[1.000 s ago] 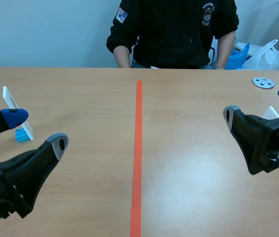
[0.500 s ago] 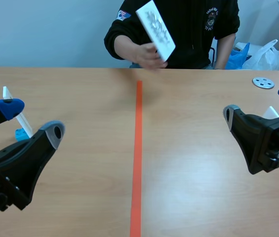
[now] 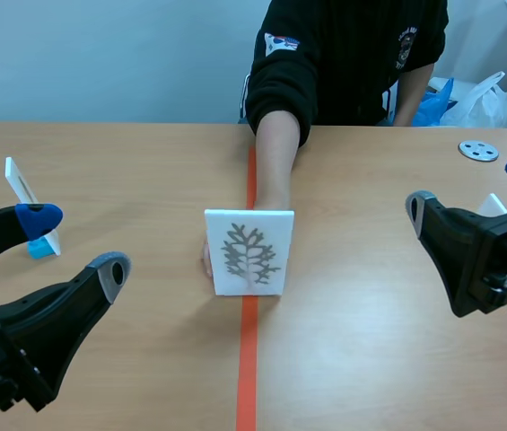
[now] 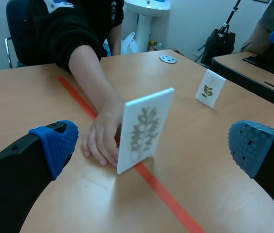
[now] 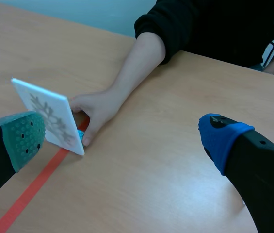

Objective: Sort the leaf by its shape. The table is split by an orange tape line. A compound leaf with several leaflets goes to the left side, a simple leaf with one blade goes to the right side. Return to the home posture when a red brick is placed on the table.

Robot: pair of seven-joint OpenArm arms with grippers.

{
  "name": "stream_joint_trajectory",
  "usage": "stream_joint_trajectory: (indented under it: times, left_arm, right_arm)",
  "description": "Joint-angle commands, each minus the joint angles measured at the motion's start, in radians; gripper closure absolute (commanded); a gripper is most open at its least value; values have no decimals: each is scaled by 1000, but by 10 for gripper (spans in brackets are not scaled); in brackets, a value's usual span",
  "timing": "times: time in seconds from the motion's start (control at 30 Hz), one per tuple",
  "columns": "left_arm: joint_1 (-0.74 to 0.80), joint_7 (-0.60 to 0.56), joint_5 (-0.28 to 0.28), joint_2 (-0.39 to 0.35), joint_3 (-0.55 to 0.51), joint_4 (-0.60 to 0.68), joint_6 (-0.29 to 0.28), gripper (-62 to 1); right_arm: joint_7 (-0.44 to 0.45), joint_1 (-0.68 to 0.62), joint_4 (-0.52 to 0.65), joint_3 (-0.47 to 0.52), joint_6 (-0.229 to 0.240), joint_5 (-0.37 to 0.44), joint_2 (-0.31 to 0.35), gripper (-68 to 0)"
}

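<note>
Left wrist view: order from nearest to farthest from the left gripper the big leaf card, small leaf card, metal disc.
1. Big leaf card, on the tape line, just ahead of the left gripper.
2. Small leaf card, beyond the tape line.
3. Metal disc, farthest, near the table's far edge.

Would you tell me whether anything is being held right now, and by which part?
The left gripper and right gripper hold nothing, jaws open. The person's hand holds the card upright, low at its back.

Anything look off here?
Nothing spilled or damaged. One oddity: the leaf card stands right on the tape line, on neither side, with a person's hand touching it from behind.
</note>
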Motion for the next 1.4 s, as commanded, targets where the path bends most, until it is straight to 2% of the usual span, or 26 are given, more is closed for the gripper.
stream_joint_trajectory:
  times: [0.0,0.2,0.33,0.47,0.53,0.73,1.0,1.37]
  left_arm:
    - [-3,-17,-10,-6,-5,6,-1,-623]
    - [-2,40,-10,-6,-8,5,0,-623]
    - [-2,50,-10,-8,-18,5,0,-623]
    - [-2,57,-10,-8,-26,5,0,-623]
    - [-2,57,-10,-8,-26,5,0,-623]
    - [-2,57,-10,-8,-26,5,0,-623]
    - [-2,57,-10,-8,-26,5,0,-623]
    - [-2,57,-10,-8,-26,3,3,-623]
  right_arm:
    - [15,9,2,8,4,6,11,-679]
    - [-3,9,2,8,4,-21,11,-679]
    - [-7,13,-11,8,4,-72,11,-679]
    - [-7,46,-65,-6,8,-87,11,-679]
    - [-6,83,-117,-24,32,-88,11,-679]
    - [9,234,-297,-134,71,-93,11,-679]
    - [77,439,-522,-334,79,-206,2,-679]
    - [132,702,-812,-548,74,-332,-142,-679]
